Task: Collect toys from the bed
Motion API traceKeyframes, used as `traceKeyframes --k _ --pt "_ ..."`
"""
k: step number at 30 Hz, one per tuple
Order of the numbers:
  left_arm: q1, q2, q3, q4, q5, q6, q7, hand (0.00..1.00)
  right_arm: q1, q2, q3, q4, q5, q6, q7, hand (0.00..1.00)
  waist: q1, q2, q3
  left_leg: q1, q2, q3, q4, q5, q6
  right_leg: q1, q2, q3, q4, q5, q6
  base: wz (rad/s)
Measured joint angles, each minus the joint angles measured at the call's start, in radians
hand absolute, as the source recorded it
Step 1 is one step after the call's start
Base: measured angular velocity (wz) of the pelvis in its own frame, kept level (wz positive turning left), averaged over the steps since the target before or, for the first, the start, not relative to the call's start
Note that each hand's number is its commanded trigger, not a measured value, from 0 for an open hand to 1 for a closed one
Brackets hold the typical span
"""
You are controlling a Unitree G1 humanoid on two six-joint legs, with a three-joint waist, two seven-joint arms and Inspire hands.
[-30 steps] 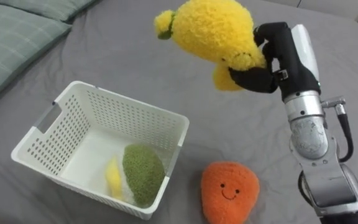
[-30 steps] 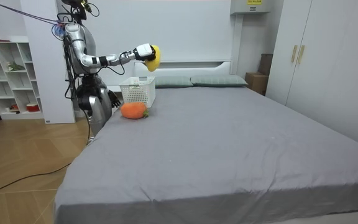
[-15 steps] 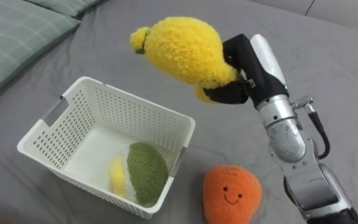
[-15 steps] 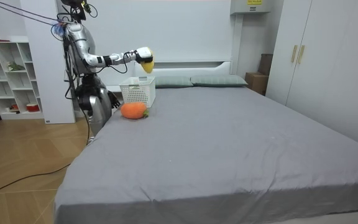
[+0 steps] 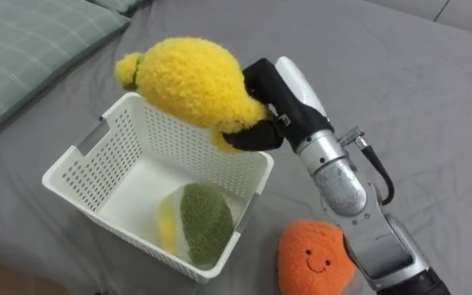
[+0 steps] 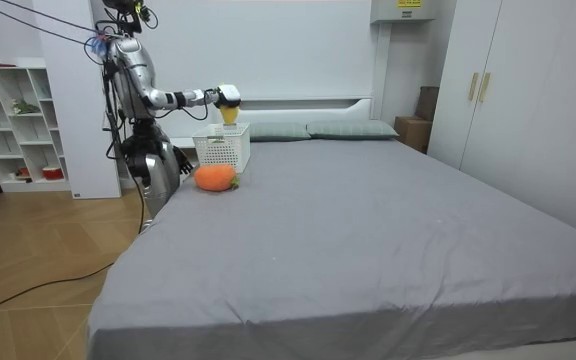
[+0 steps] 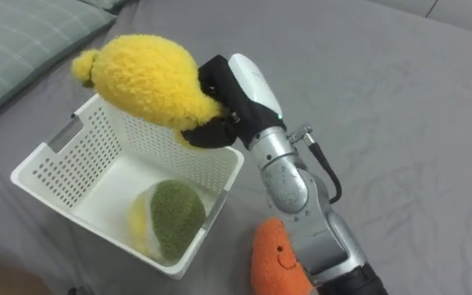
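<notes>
The right hand grips the yellow plush toy, which hangs above the white basket's far rim. The basket's opening lies below and left of the hand.

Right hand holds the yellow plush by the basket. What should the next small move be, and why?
The right hand is curled round the yellow plush above the far rim of the white basket, so released here it might catch that rim. Probably shift it a little toward the basket's middle, then let go. The orange toy lies on the bed, uncollected.
</notes>
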Motion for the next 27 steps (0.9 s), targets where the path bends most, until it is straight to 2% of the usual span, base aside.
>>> traceKeyframes --k 5,12,27 --pt "-0.027 0.000 -0.002 0.002 -0.001 0.018 -0.011 0.00 -0.017 0.005 0.057 0.037 -0.035 0.040 0.006 0.00 0.022 -0.016 0.0007 -0.009 -0.001 -0.012 0.003 0.000 0.000 -0.004 0.001 -0.002 -0.001 0.000 0.000 0.04" --pt "-0.031 0.004 -0.032 0.000 -0.002 0.019 -0.012 0.00 -0.039 0.022 0.069 0.128 -0.034 0.041 0.006 0.00 0.050 -0.018 0.0006 -0.009 -0.001 -0.013 0.002 0.000 0.000 -0.003 0.000 0.000 -0.001 0.000 0.000 0.00" --pt "-0.032 0.004 -0.033 -0.003 -0.001 0.019 -0.012 0.00 -0.039 0.028 0.069 0.130 -0.036 0.041 0.000 0.00 0.049 -0.019 0.0018 -0.010 -0.002 -0.013 0.002 0.000 0.000 -0.003 0.000 -0.001 -0.001 0.000 0.001 0.00"
